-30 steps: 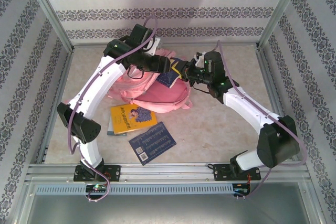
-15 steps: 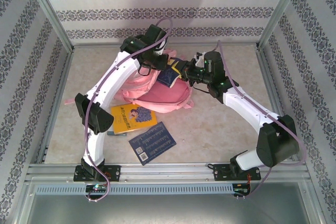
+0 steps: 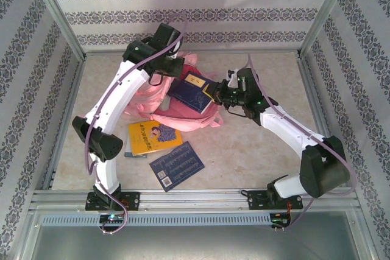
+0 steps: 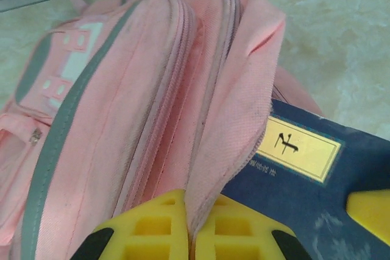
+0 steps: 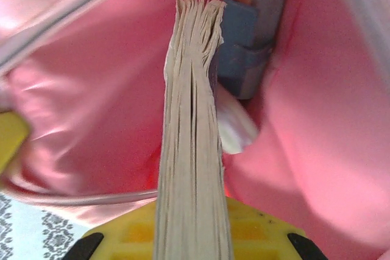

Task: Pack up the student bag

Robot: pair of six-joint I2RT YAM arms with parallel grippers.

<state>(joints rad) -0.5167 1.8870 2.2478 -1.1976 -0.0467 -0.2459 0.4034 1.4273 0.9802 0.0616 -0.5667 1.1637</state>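
Nearest my bases a loose navy book [image 3: 177, 165] lies flat on the table [image 3: 244, 156]. Just beyond it is a yellow book [image 3: 153, 136], lying on top of another thin book whose edge pokes out at its left. Past those, the student bag [image 3: 183, 115] lies mid-table, pink, with its opening toward my right arm. My right gripper [image 3: 214, 94] is clamped on a held book [image 3: 190, 92], dark blue with a yellow label, its far end inside the bag mouth. The right wrist view shows the page edges pinched between my yellow fingers [image 5: 256, 229], pink lining all around, and a blue-grey object [image 5: 250, 35] deeper inside; I can't tell what it is. My left gripper [image 4: 190, 226] is closed, pinching the pink fabric edge of the bag's opening and holding that flap up beside the held book. A grey-white buckle patch [image 4: 70, 59] sits on the bag's front, on the side away from the book.
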